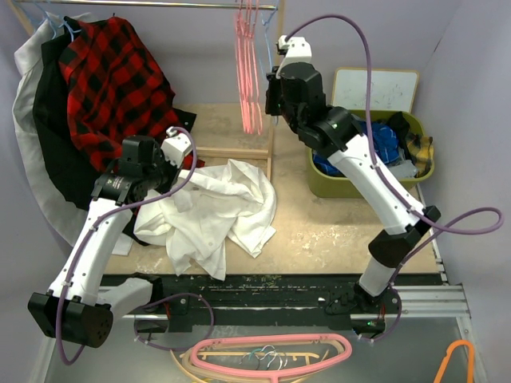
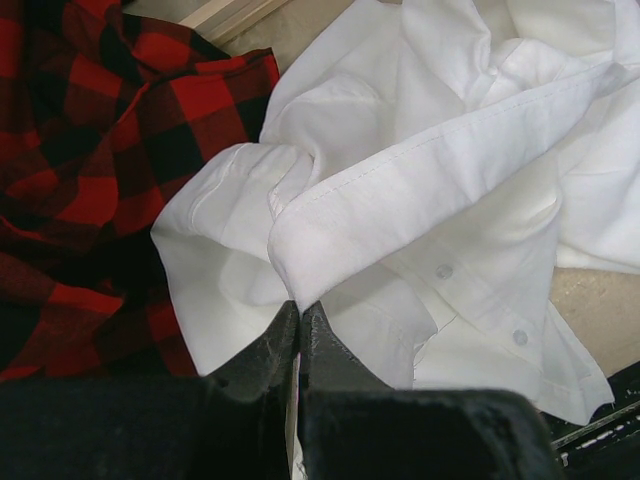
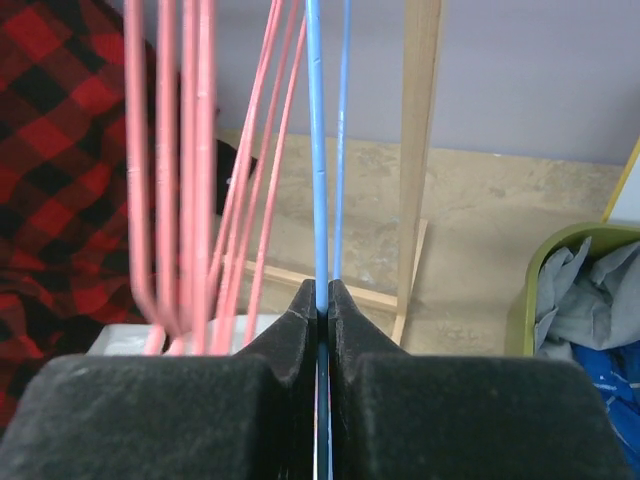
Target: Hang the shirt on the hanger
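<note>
The white shirt (image 1: 219, 209) lies crumpled on the table at centre left. In the left wrist view a folded, stitched edge of the shirt (image 2: 450, 170) runs down into my left gripper (image 2: 298, 306), which is shut on that edge. My left gripper (image 1: 188, 163) sits at the shirt's far-left side, next to the plaid cloth. The light-blue hanger (image 3: 316, 150) hangs as two thin wires beside the pink ones. My right gripper (image 3: 322, 290) is shut on its nearer wire. From above, my right gripper (image 1: 270, 108) is up by the hanging pink hangers, and the blue hanger is faintly visible there.
A red-and-black plaid shirt (image 1: 116, 76) hangs from the rail (image 1: 160, 6) at the far left. Several pink hangers (image 1: 249, 72) hang beside a wooden post (image 3: 418, 130). A green bin (image 1: 319, 182) of clothes stands to the right. Another pink hanger (image 1: 271, 351) lies below the table's near edge.
</note>
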Tool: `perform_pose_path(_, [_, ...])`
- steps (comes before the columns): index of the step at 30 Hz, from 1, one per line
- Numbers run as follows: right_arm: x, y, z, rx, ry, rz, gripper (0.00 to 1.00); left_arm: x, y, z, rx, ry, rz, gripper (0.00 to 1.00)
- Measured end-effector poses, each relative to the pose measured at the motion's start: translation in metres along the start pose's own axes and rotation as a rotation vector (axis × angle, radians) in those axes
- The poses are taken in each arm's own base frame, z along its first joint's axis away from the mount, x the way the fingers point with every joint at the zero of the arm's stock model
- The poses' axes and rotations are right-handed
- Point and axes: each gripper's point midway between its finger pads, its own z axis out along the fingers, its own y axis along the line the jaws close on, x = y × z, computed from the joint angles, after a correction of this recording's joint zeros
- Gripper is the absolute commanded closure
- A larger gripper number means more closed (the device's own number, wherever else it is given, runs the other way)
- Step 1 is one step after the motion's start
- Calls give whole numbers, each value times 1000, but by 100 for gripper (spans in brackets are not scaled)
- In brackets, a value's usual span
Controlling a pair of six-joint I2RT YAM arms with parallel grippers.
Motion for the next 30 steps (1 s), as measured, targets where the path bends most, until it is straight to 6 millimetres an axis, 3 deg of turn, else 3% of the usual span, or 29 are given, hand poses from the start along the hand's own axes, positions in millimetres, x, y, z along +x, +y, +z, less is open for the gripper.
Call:
perform_pose_path(9, [-40, 7, -39, -72, -93, -8, 100, 8, -3, 2, 7, 18, -1, 100])
perform_pose_path(14, [-38, 20, -54, -81, -92, -44, 100, 10, -4, 2, 17, 26, 0, 100])
perform_pose_path(17, [-23, 26, -64, -72, -64, -77, 100, 13, -16, -1, 82, 42, 11, 100])
perform_pose_path(22, [25, 17, -105, -42, 39, -147, 100, 3, -34, -15, 197, 18, 43, 100])
perform_pose_path(24, [45, 8, -129, -60, 79, -138, 100, -4, -33, -18, 201, 5, 49, 100])
perform_pose_path(30, [90, -42, -194, -148, 137, 7, 100, -15, -25, -16, 175, 1, 53, 100])
